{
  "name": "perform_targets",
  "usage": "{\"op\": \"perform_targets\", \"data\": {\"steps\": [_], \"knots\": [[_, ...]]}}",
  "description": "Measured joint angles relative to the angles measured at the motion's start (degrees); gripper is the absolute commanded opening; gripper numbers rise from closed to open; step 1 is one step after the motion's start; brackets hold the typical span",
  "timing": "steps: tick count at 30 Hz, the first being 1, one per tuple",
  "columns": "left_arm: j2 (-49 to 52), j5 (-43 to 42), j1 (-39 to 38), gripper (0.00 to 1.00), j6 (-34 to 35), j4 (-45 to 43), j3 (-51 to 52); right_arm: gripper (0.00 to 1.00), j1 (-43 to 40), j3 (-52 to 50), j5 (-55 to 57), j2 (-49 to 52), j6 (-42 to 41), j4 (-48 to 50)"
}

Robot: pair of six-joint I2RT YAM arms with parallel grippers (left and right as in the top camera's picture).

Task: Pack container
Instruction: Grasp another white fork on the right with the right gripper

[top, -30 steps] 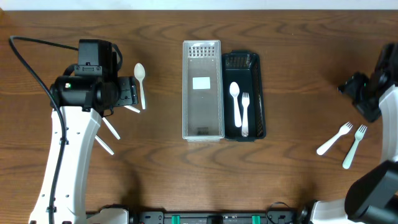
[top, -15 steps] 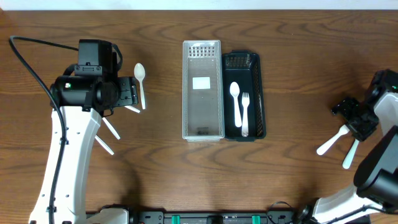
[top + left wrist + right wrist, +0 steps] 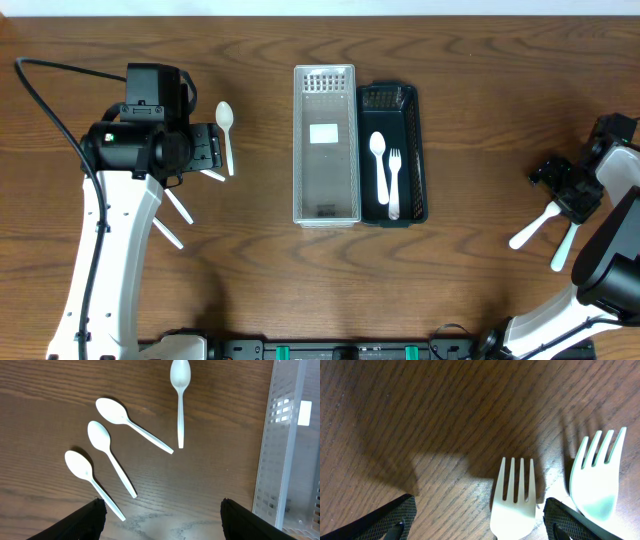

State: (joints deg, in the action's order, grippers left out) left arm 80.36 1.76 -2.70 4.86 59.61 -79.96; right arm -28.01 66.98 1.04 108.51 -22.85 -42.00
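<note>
Black tray (image 3: 418, 150), long axis top-bottom in overhead, smooth white spoon (image 3: 378, 160) and fork (image 3: 394, 182) inside, heads toward top, clear ribbed bin (image 3: 326, 100) touching its left, right gripper (image 3: 480, 515) spread wide over two forks (image 3: 527, 234) well right, likely plastic, left gripper (image 3: 162, 515) likewise agape over spoons (image 3: 98, 436) left.

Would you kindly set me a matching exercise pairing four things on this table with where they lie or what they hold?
Things
1. black tray
2. clear tray
3. four spoons
4. two forks

Place or state
A. on the table below the right tool
B. holds no cutlery
C. holds one spoon and one fork
D. on the table below the left tool

Pairs: 1-C, 2-B, 3-D, 4-A
</note>
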Motion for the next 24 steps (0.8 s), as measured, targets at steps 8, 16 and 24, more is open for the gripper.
{"op": "perform_targets", "data": {"steps": [8, 16, 24], "knots": [[0.0, 0.0, 0.0, 0.75, 0.0, 0.0, 0.0, 0.85, 0.0, 0.0, 1.0, 0.0, 1.0, -0.3], [0.0, 0.0, 0.0, 0.75, 0.0, 0.0, 0.0, 0.85, 0.0, 0.0, 1.8, 0.0, 1.7, -0.3], [0.0, 0.0, 0.0, 0.75, 0.0, 0.0, 0.0, 0.84, 0.0, -0.5, 2.4, 0.0, 2.1, 0.0]]}}
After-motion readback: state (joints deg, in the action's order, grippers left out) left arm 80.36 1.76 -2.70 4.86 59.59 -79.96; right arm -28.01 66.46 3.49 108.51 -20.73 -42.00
